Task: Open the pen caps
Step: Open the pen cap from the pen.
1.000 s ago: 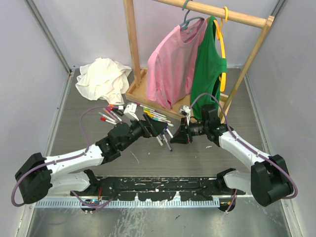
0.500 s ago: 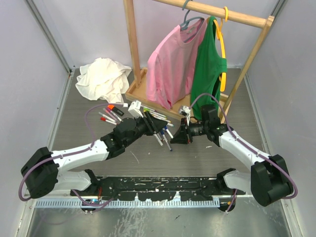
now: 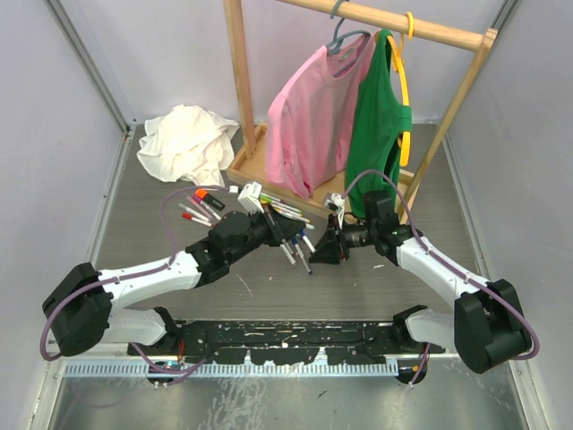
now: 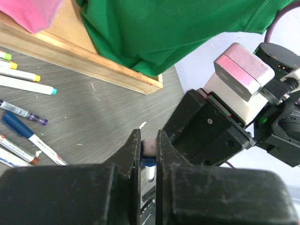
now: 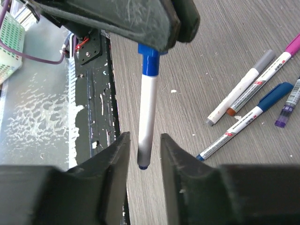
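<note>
A white pen (image 5: 148, 108) with a blue collar hangs upright between the two arms, above the grey table. My left gripper (image 4: 149, 136) is shut on its top end (image 4: 150, 147), where a pale cap piece sits above the blue ring. My right gripper (image 5: 143, 140) brackets the pen's lower end with its jaws slightly apart, a thin gap on each side of the barrel, so it is open. In the top view both grippers meet at mid-table (image 3: 309, 251). Several loose pens (image 3: 201, 206) with coloured caps lie on the table behind them.
A wooden clothes rack (image 3: 240, 90) stands at the back with a pink shirt (image 3: 309, 116) and a green shirt (image 3: 380, 125); its base board (image 4: 93, 65) is close to the left gripper. A crumpled white cloth (image 3: 183, 143) lies back left. More pens (image 5: 243, 93) lie left of the grippers.
My left gripper moved right toward the right gripper and closed on the pen's top end. The right gripper's jaws have loosened off the barrel.
</note>
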{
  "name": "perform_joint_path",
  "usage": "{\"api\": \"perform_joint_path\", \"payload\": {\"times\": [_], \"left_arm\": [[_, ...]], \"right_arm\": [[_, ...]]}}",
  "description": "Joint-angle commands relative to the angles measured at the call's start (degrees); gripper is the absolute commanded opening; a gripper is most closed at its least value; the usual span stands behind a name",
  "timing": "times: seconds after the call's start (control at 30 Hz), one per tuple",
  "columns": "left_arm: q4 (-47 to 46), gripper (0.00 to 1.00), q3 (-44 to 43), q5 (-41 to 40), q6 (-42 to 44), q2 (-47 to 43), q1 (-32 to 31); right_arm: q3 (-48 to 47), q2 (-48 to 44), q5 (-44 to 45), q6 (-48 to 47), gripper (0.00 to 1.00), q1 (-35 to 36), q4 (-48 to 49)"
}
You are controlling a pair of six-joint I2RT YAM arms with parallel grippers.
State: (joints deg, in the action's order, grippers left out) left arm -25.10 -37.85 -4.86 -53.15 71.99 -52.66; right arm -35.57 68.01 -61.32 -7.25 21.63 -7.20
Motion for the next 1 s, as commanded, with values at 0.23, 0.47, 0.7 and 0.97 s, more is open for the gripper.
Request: {"api": "perform_joint_path", "payload": {"times": [0.23, 0.47, 0.7, 0.97], "left_arm": [[-10.2, 0.00, -0.2, 5.5, 1.8, 3.5, 0.2], [-10.6, 0.00, 0.3, 4.4, 2.5, 3.8, 0.3], [-13.5, 0.00, 1.4, 5.0, 1.8, 3.7, 2.8], [-16.4, 0.00, -2.9, 8.4, 1.1, 1.8, 14.5]], "right_arm": [[-2.2, -1.8, -2.3, 4.8, 0.64, 0.1, 6.7], [-2.4, -2.1, -0.4, 6.4, 0.53, -0.2, 7.1], [-2.3, -1.4, 0.5, 7.4, 0.07, -0.2, 7.7], [-2.0, 0.0, -0.3, 8.7, 0.01, -0.1, 8.0]]}}
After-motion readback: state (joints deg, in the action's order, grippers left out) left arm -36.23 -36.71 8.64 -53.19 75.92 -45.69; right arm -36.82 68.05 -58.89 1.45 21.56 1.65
